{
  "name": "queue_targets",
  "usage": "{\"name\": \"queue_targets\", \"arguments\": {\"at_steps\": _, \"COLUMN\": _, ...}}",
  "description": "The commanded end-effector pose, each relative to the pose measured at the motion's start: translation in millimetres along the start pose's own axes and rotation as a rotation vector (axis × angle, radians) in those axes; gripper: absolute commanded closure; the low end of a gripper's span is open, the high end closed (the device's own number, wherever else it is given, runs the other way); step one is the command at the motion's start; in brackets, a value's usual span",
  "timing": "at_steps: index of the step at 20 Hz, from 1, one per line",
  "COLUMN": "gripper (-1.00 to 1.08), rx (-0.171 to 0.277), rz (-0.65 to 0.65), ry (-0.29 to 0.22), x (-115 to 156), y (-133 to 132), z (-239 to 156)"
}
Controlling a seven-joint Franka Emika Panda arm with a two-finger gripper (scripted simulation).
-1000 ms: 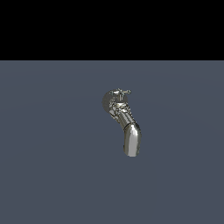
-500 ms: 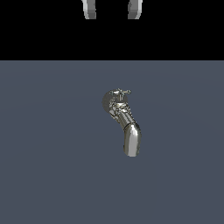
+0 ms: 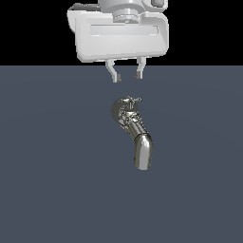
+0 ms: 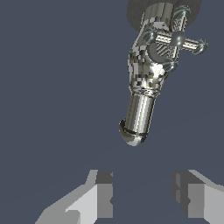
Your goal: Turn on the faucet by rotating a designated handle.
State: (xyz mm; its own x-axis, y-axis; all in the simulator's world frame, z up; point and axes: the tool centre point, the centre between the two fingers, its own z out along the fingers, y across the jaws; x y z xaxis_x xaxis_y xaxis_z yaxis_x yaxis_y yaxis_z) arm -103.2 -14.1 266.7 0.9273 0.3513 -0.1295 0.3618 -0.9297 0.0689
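The hand was above the faucet, jaws apart and empty, clear of all parts. The faucet stood on the counter, spout curving toward the camera in the exterior view. The handle sat atop the valve body, untouched. Judged progress: approach only; descent, contact and rotation all remained

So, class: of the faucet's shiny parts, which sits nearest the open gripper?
The small cross-shaped handle, directly below the gripper. The thick curved spout extends farther away, and it is far bulkier than the handle's thin arms.
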Motion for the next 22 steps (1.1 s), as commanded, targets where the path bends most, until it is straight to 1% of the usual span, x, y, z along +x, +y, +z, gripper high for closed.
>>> {"name": "queue_targets", "arguments": {"at_steps": 1, "gripper": -0.37, "rx": -0.015, "rz": -0.098, "ry": 0.061, "x": 45.6, "y": -11.5, "z": 7.0}}
{"name": "queue_targets", "arguments": {"at_steps": 2, "gripper": -0.55, "rx": 0.015, "rz": -0.117, "ry": 0.058, "x": 51.4, "y": -22.6, "z": 27.7}}
{"name": "queue_targets", "arguments": {"at_steps": 3, "gripper": -0.49, "rx": -0.013, "rz": -0.079, "ry": 0.1, "x": 63.0, "y": 17.9, "z": 21.3}}
{"name": "queue_targets", "arguments": {"at_steps": 4, "gripper": -0.53, "rx": 0.038, "rz": -0.026, "ry": 0.088, "x": 53.1, "y": 36.4, "z": 50.3}}
{"name": "queue_targets", "arguments": {"at_steps": 5, "gripper": -0.38, "rx": 0.042, "rz": -0.126, "ry": 0.078, "x": 65.4, "y": -5.6, "z": 66.9}}
{"name": "queue_targets", "arguments": {"at_steps": 6, "gripper": -0.38, "rx": 0.043, "rz": -0.148, "ry": 0.076, "x": 69.9, "y": -15.8, "z": 67.7}}
{"name": "queue_targets", "arguments": {"at_steps": 7, "gripper": -0.74, "rx": 0.022, "rz": -0.214, "ry": 0.127, "x": 97.5, "y": -21.3, "z": 59.1}}
{"name": "queue_targets", "arguments": {"at_steps": 8, "gripper": -0.47, "rx": -0.017, "rz": -0.306, "ry": 0.127, "x": 111.3, "y": -11.4, "z": 67.4}}
{"name": "queue_targets", "arguments": {"at_steps": 9, "gripper": -0.47, "rx": -0.036, "rz": -0.351, "ry": 0.126, "x": 115.4, "y": -38.8, "z": 63.8}}
{"name": "queue_targets", "arguments": {"at_steps": 10, "gripper": 0.66, "rx": -0.038, "rz": -0.251, "ry": 0.127, "x": 101.5, "y": 29.3, "z": 84.2}}
{"name": "queue_targets", "arguments": {"at_steps": 11, "gripper": 0.66, "rx": -0.038, "rz": -0.223, "ry": 0.127, "x": 95.5, "y": 42.8, "z": 84.2}}
{"name": "queue_targets", "arguments": {"at_steps": 12, "gripper": -0.03, "rx": 0.004, "rz": -0.303, "ry": 0.112, "x": 112.6, "y": -9.5, "z": 98.5}}
{"name": "queue_targets", "arguments": {"at_steps": 13, "gripper": -0.73, "rx": -0.064, "rz": -0.234, "ry": 0.138, "x": 108.5, "y": 78.3, "z": 97.2}}
{"name": "queue_targets", "arguments": {"at_steps": 14, "gripper": -0.73, "rx": -0.068, "rz": -0.23, "ry": 0.14, "x": 106.9, "y": 79.6, "z": 95.2}}
{"name": "queue_targets", "arguments": {"at_steps": 15, "gripper": 0.19, "rx": -0.102, "rz": -0.231, "ry": 0.103, "x": 93.0, "y": 117.9, "z": 103.7}}
{"name": "queue_targets", "arguments": {"at_steps": 16, "gripper": 0.48, "rx": -0.16, "rz": -0.241, "ry": 0.148, "x": 94.6, "y": 150.5, "z": 94.3}}
{"name": "queue_targets", "arguments": {"at_steps": 17, "gripper": -0.68, "rx": -0.17, "rz": -0.299, "ry": 0.125, "x": 93.4, "y": 156.8, "z": 100.9}}
{"name": "queue_targets", "arguments": {"at_steps": 18, "gripper": 0.88, "rx": -0.22, "rz": -0.34, "ry": 0.149, "x": 98.8, "y": 170.2, "z": 86.9}}
{"name": "queue_targets", "arguments": {"at_steps": 19, "gripper": 0.8, "rx": -0.228, "rz": -0.429, "ry": 0.141, "x": 109.1, "y": 152.8, "z": 96.8}}
{"name": "queue_targets", "arguments": {"at_steps": 20, "gripper": 0.38, "rx": -0.241, "rz": -0.528, "ry": 0.149, "x": 128.2, "y": 128.3, "z": 97.1}}
{"name": "queue_targets", "arguments": {"at_steps": 21, "gripper": 0.38, "rx": -0.251, "rz": -0.61, "ry": 0.156, "x": 150.1, "y": 81.4, "z": 92.4}}
{"name": "queue_targets", "arguments": {"at_steps": 22, "gripper": 0.4, "rx": -0.253, "rz": -0.704, "ry": 0.189, "x": 179.7, "y": 44.5, "z": 88.3}}
